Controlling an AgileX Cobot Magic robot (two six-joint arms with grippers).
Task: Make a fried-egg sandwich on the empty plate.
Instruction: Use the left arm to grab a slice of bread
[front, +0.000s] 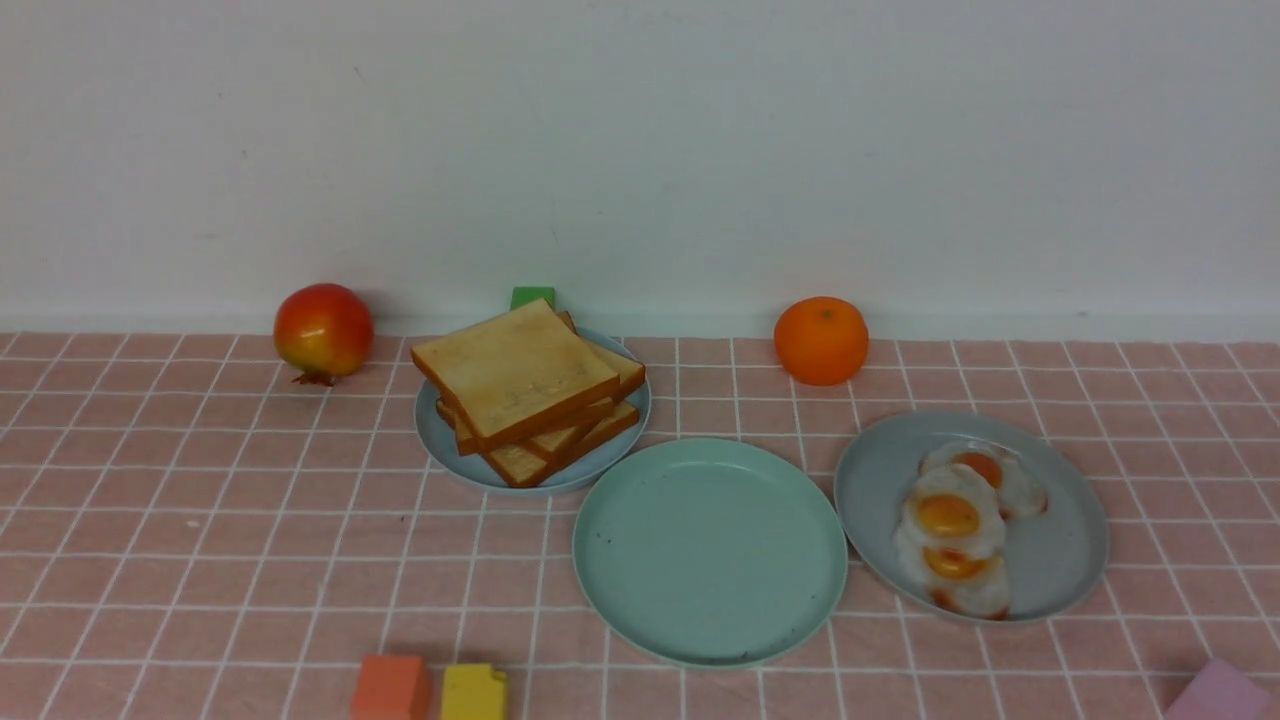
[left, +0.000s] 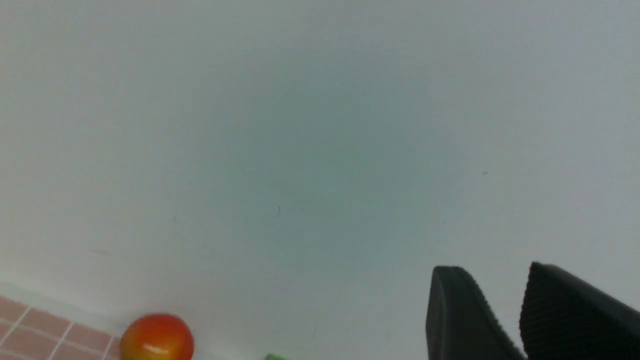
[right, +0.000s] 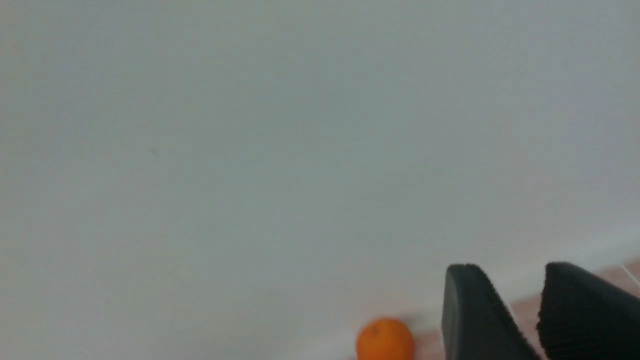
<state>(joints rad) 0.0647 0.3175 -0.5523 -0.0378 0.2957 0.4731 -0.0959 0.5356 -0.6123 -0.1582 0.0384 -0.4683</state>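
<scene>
Mint-green plate (front: 710, 550) is the reference item: it lies flat on the desk (front: 200, 560), which is covered with a pink checked cloth, and it carries nothing. The toast pile (front: 520, 385), square slices stacked askew, rests on a grey-blue plate (front: 432, 430) just beside the reference item, behind it and to its left. Three overlapping fried eggs (front: 950, 520) lie on a second grey-blue plate (front: 1065, 545) just beside it on the right. Well behind it, near the wall, stand a red fruit (front: 323, 330) to the left, an orange (front: 821, 340) to the right and a green block (front: 532, 297) behind the toast. Nearer the robot than the reference item lie an orange block (front: 390, 688) and a yellow block (front: 473, 692) to the left, and a pink block (front: 1220, 695) far to the right. The left jaws and the right jaws appear only in their wrist views: each pair stands parted, bare wall shows through the gap, and nothing is gripped.
</scene>
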